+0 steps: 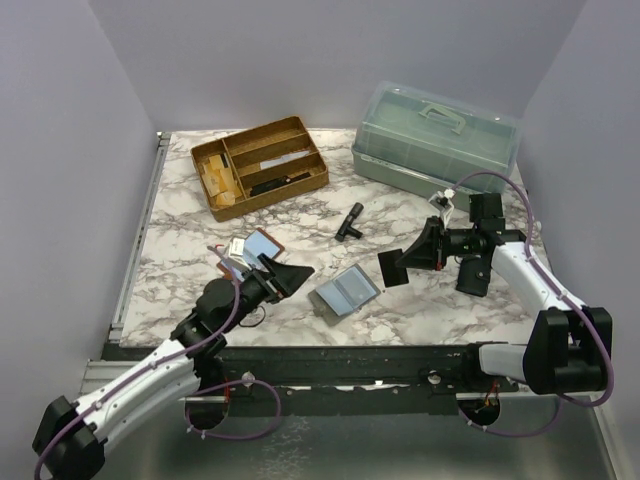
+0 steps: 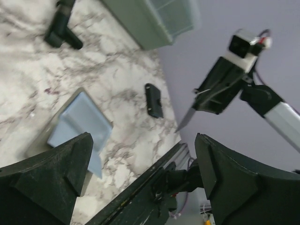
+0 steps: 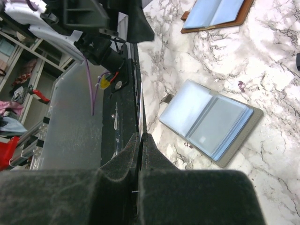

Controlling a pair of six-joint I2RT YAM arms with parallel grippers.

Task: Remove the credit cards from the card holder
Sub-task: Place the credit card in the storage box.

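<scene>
The grey card holder (image 1: 345, 292) lies spread open on the marble, with light-blue credit cards (image 3: 187, 105) showing in its halves. My left gripper (image 1: 284, 276) hovers just left of it, open with nothing between its fingers (image 2: 51, 173); the holder (image 2: 79, 122) shows past the left finger. My right gripper (image 1: 405, 258) hangs to the holder's right, jaws pressed shut on a thin card seen edge-on (image 3: 141, 110). That card shows as a slim blade (image 2: 187, 119) in the left wrist view.
A second, brown holder (image 1: 262, 245) lies open behind my left gripper. A small black flat piece (image 2: 153, 100) rests on the marble, a black T-shaped tool (image 1: 350, 220) sits mid-table, a wooden tray (image 1: 260, 165) and a green lidded box (image 1: 435, 135) stand at the back.
</scene>
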